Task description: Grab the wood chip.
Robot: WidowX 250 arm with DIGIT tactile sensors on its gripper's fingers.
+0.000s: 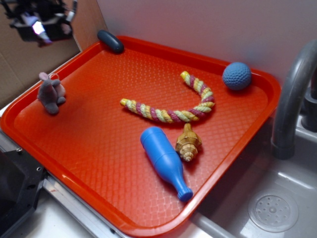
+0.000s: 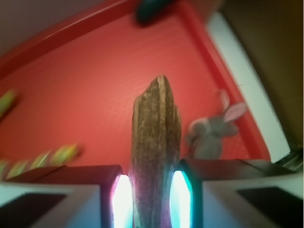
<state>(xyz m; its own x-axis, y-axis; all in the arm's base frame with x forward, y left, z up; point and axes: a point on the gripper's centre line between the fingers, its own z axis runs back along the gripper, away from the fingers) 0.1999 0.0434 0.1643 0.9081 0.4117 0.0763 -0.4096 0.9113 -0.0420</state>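
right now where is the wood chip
In the wrist view the wood chip stands upright, clamped in the gripper, above the red tray, with the plush mouse right of it.

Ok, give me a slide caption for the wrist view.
Gripper shut on a rough brown wood chip, held above the red plastic tray.

the claw hangs high over the far left corner of the orange tray, clamped on the wood chip, with open air beneath it. directly below, the grey plush mouse stands near the left rim and a dark blue pebble sits on the back rim. the tray's left and near stretches lie bare. the rope toy, blue bottle and seashell crowd the middle; a blue ball occupies the far right corner.
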